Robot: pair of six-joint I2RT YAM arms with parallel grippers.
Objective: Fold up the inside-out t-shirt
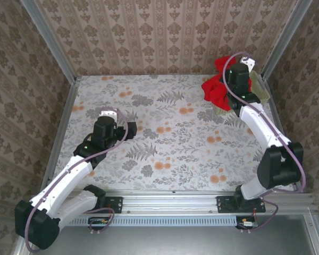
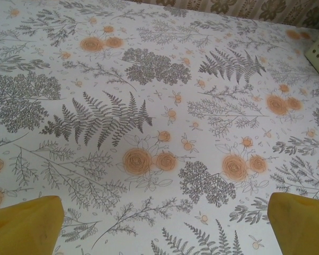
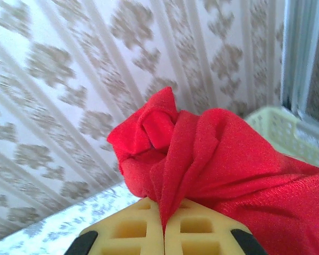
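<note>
In the right pincer [image 3: 164, 234], clamped tight: the inside-out t-shirt [image 3: 212, 154], bunched, raised beside the pale green basket [image 3: 266, 125], far right corner. Left pincer [image 2: 165, 228] spread wide above the tabletop [image 2: 149, 64]. No fold yet; spreading, flattening, folding all ahead.

Floral table [image 1: 165, 138], pale green basket [image 1: 260, 88] at its far-right corner

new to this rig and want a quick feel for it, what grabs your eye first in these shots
The bright red t-shirt stands out at once: it is bunched up at the table's far right corner, pinched in the shut right gripper next to a pale green basket. The busy fern-and-flower tablecloth comes next, with the left gripper hanging open over it, holding nothing.
</note>
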